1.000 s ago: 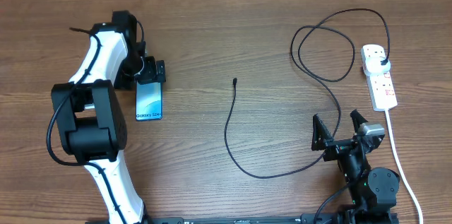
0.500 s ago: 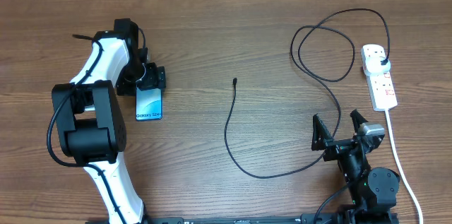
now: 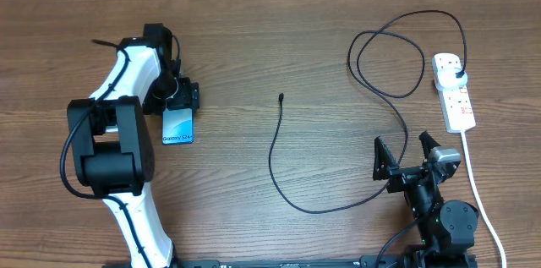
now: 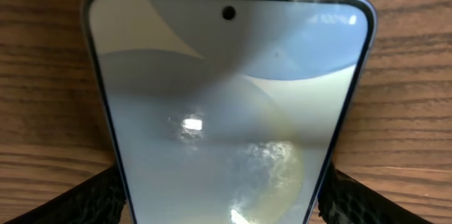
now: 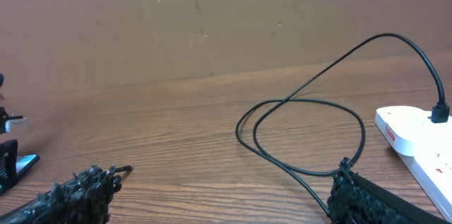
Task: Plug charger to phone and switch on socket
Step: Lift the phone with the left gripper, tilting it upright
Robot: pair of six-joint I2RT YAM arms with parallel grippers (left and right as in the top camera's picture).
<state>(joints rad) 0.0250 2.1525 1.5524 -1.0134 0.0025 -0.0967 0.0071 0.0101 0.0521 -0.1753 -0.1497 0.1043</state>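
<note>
Sliding nearer along the table (image 3: 279,40), the left gripper (image 3: 180,99) now straddles the top end of the phone (image 3: 178,124), which has stayed where it lay, flat and screen-up on the left side with its lit "Galaxy S24+" screen facing the ceiling. In the left wrist view the black fingers (image 4: 88,197) stand at the phone's two long edges; whether they press on it cannot be told. The right gripper (image 3: 401,143) hovers near the front right, fingers spread wide and empty. The charger (image 3: 270,156) lies loose, its connector tip (image 3: 281,96) well apart from the phone, its cable looping right to the plug (image 3: 457,73) seated in the socket (image 3: 458,103).
</note>
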